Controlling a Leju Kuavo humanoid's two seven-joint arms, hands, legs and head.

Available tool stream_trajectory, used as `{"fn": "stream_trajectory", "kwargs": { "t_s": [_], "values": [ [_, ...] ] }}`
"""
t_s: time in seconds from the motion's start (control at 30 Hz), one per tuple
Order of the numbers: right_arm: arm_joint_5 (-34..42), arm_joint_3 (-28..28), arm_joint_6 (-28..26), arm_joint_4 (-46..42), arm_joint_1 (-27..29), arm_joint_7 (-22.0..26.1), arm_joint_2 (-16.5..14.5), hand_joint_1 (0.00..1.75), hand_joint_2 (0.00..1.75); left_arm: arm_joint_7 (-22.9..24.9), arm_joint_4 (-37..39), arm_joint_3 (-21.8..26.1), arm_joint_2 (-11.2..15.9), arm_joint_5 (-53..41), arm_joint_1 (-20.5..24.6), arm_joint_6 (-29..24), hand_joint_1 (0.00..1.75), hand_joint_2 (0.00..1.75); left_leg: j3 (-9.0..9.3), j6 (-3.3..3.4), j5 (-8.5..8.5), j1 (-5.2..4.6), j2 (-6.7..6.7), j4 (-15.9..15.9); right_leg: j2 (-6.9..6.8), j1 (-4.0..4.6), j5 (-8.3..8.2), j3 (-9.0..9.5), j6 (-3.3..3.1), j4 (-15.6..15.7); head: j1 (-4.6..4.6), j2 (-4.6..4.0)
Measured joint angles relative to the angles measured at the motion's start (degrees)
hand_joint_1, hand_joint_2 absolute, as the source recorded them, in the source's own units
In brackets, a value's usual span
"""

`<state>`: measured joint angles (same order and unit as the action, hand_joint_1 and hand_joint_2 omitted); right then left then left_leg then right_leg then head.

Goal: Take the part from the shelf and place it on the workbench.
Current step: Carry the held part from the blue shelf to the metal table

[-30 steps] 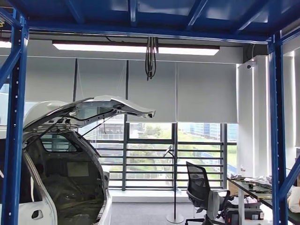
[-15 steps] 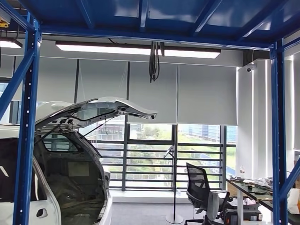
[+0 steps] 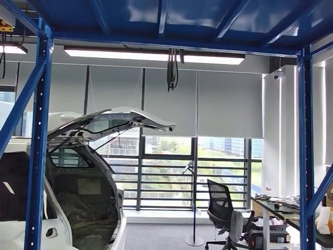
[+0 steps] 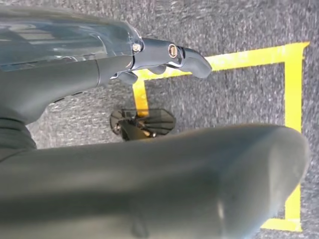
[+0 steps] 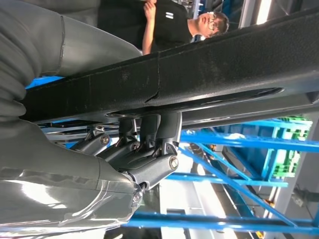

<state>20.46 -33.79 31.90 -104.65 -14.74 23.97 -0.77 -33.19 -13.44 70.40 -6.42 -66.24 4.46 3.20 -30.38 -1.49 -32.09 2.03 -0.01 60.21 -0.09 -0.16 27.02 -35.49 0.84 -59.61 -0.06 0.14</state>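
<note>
Right hand: fingers curl up around the long black part, thumb on the opposite side, so the part lies across the hand as a carried bar. Grip sits near the part's middle, judged so it balances level in transit. Part is off the shelf and not yet on any tabletop.

Left hand: hangs down over grey carpet floor with yellow tape marking. One dark finger reaches out straight and nothing lies under it; whether the fingers stand apart or are drawn together, I cannot tell. Judged idle, kept clear of the load.

Head view: looks forward, not down. Blue rack frame on both sides, white car body with raised tailgate beyond, office chair, and a cluttered desk at the right edge.

A person in a black shirt stands beyond the part.

Judgement: transport step; the placing is not yet done.
</note>
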Motion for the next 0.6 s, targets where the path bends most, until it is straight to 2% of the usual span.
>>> {"fn": "stream_trajectory", "kwargs": {
  "t_s": [0.1,0.13,0.17,0.23,0.27,0.3,0.33,0.37,0.4,0.43,0.47,0.5,0.53,0.6],
  "values": [
    [0.21,-0.11,0.02,0.02,-0.02,0.05,-0.06,1.75,1.75,-0.01,0.02,0.02,-0.01,-0.01,-0.23,-0.02,0.0,1.75,-0.79,1.58,0.72,-0.28,0.0,0.22,0.1,-0.18,-0.35,-0.64,0.92,-0.46,-0.09,-0.01],
    [0.27,-0.14,0.05,0.03,-0.04,0.06,-0.06,1.75,1.75,-0.03,0.02,0.02,0.01,-0.01,-0.24,-0.03,0.0,1.75,-1.08,2.15,1.08,-0.35,0.07,0.18,0.08,-0.31,0.66,-0.97,1.14,-1.31,-0.09,-0.01],
    [0.32,-0.15,0.1,0.04,-0.08,0.09,-0.06,1.75,1.75,-0.06,0.02,0.02,0.03,-0.01,-0.18,-0.03,0.0,1.75,-1.5,2.73,1.47,-0.41,0.15,0.13,0.07,-0.4,2.55,-1.62,1.31,-3.23,-0.1,-0.01],
    [0.35,-0.19,0.19,0.04,-0.06,0.17,-0.05,1.75,1.75,-0.13,0.02,0.02,0.05,-0.03,-0.08,-0.07,0.0,1.75,-2.5,3.53,2.25,-0.79,0.27,0.13,0.07,-0.43,7.58,-3.55,1.47,-10.06,-0.1,-0.01],
    [0.33,-0.21,0.21,0.04,0.01,0.22,-0.05,1.75,1.75,-0.14,0.02,0.02,0.05,-0.04,-0.1,-0.12,0.0,1.75,-3.02,3.76,2.64,-1.06,0.32,0.13,0.07,-0.4,9.39,-4.34,1.41,-13.49,-0.1,-0.01],
    [0.3,-0.23,0.21,0.03,0.09,0.25,-0.04,1.75,1.75,-0.14,0.02,0.02,0.05,-0.07,-0.15,-0.19,0.0,1.75,-3.5,3.91,3.03,-1.38,0.37,0.14,0.08,-0.31,10.17,-4.44,1.21,-15.55,-0.1,-0.01],
    [0.27,-0.26,0.21,-0.01,0.17,0.27,-0.04,1.75,1.75,-0.14,0.02,0.02,0.05,-0.1,-0.21,-0.26,0.0,1.75,-3.98,4.04,3.42,-1.72,0.4,0.15,0.09,-0.13,9.8,-3.53,0.79,-15.51,-0.1,-0.01],
    [0.24,-0.29,0.21,-0.08,0.2,0.28,-0.05,1.75,1.75,-0.14,0.02,0.02,0.05,-0.12,-0.25,-0.33,0.0,1.75,-4.45,4.15,3.81,-2.05,0.4,0.15,0.12,0.2,8.59,-1.56,0.13,-13.19,-0.1,-0.01],
    [0.22,-0.32,0.21,-0.2,0.19,0.29,-0.05,1.75,1.75,-0.14,0.02,0.02,0.04,-0.14,-0.27,-0.38,0.0,1.75,-4.86,4.26,4.2,-2.31,0.38,0.15,0.16,0.72,7.14,1.16,-0.79,-9.34,-0.09,-0.01],
    [0.21,-0.33,0.21,-0.4,0.15,0.29,-0.07,1.75,1.75,-0.15,0.03,0.02,-0.05,-0.15,-0.29,-0.43,0.0,1.75,-5.22,4.27,4.57,-2.53,0.36,0.14,0.13,1.36,6.22,4.09,-1.91,-4.76,-0.08,-0.01],
    [0.2,-0.35,0.22,-0.63,0.11,0.31,-0.09,1.75,1.75,-0.15,0.03,0.03,-0.13,-0.16,-0.31,-0.46,0.0,1.75,-5.48,4.19,4.97,-2.56,0.36,0.08,0.05,1.92,5.67,6.38,-2.7,-0.93,-0.07,-0.01],
    [0.19,-0.37,0.25,-0.83,0.08,0.33,-0.1,1.75,1.75,-0.16,0.04,0.03,-0.22,-0.18,-0.34,-0.49,0.0,1.75,-5.65,3.98,5.39,-2.43,0.38,-0.03,0.03,2.42,5.44,7.74,-3.23,1.55,-0.06,-0.01],
    [0.16,-0.39,0.28,-0.98,0.08,0.34,-0.12,1.75,1.75,-0.16,0.04,0.04,-0.29,-0.2,-0.37,-0.5,0.0,1.75,-5.77,3.69,5.83,-2.22,0.42,-0.2,0.0,2.74,5.32,8.28,-3.5,2.83,-0.06,-0.01],
    [0.1,-0.46,0.33,-1.13,0.13,0.37,-0.13,1.75,1.75,-0.15,0.04,0.04,-0.31,-0.29,-0.46,-0.49,0.0,1.75,-5.91,3.15,6.34,-1.91,0.46,-0.63,-0.05,2.83,3.95,8.23,-3.57,3.96,-0.07,-0.01]
  ]
}}
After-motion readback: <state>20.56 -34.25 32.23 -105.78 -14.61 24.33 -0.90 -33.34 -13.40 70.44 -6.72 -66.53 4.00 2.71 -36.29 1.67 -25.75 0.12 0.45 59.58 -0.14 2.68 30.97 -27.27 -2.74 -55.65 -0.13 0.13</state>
